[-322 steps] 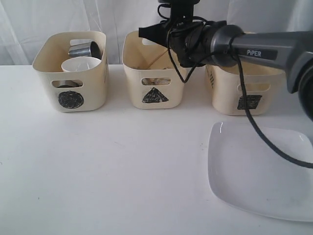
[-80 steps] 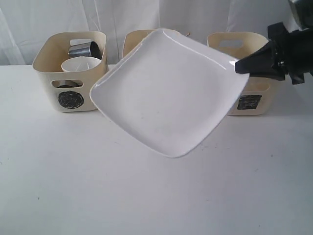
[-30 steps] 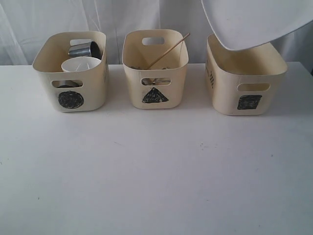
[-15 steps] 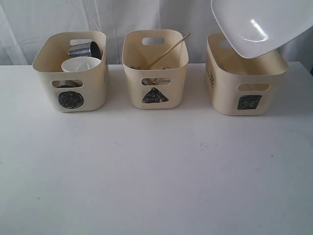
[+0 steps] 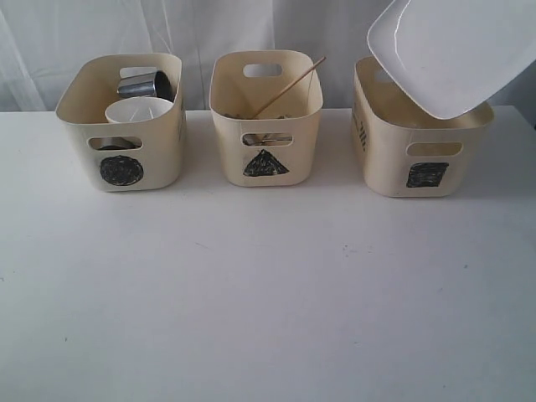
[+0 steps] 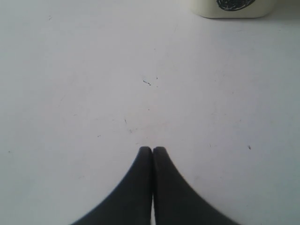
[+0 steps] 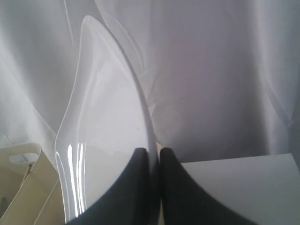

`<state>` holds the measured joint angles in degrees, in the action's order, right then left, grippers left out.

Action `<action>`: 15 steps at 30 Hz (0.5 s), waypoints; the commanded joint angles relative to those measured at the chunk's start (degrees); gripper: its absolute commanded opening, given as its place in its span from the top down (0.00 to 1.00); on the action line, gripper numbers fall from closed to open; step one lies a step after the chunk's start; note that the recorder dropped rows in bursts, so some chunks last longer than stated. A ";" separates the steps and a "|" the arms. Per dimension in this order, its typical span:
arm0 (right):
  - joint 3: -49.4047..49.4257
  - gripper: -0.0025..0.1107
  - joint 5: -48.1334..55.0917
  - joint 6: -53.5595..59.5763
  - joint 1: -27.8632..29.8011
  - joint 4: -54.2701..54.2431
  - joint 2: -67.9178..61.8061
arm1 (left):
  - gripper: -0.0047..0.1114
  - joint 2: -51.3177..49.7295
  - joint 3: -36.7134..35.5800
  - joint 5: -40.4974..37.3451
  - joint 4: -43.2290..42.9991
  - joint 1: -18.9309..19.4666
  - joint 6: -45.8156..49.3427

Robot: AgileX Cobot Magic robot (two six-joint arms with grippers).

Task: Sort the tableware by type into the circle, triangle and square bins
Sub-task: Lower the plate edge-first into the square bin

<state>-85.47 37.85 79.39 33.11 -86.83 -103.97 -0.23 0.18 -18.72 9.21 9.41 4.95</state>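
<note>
The large white squarish plate (image 5: 456,50) hangs tilted over the square bin (image 5: 423,155), its lower edge at the bin's rim. My right gripper (image 7: 153,151) is shut on the plate's rim (image 7: 110,140); the gripper itself is out of the exterior view. The circle bin (image 5: 121,126) holds a steel mug (image 5: 142,84) and the white bowl (image 5: 136,110). The triangle bin (image 5: 265,121) holds a wooden chopstick (image 5: 289,85) that leans out over its rim. My left gripper (image 6: 152,150) is shut on nothing, low over bare table, with the circle bin's base (image 6: 229,7) beyond it.
A white curtain (image 5: 251,25) hangs behind the three bins. The white table (image 5: 251,293) stretches in front of them. The triangle bin's handle (image 7: 21,158) shows beside the plate in the right wrist view.
The plate was lifted off the table at the right, carried up over the square bin, and has tipped more upright and come down toward the bin's rim.
</note>
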 commanded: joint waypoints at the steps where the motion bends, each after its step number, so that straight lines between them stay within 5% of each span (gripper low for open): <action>1: -0.82 0.98 -0.19 1.56 -1.14 -3.80 -0.13 | 0.96 0.23 -0.18 -1.37 0.55 0.27 -0.01; 15: -0.82 0.98 -4.10 5.83 -2.80 -3.80 -2.61 | 0.96 0.23 -0.18 -1.37 0.55 0.27 -0.01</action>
<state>-85.47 33.94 84.68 30.37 -87.66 -107.13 -0.23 0.18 -18.72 9.21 9.41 4.95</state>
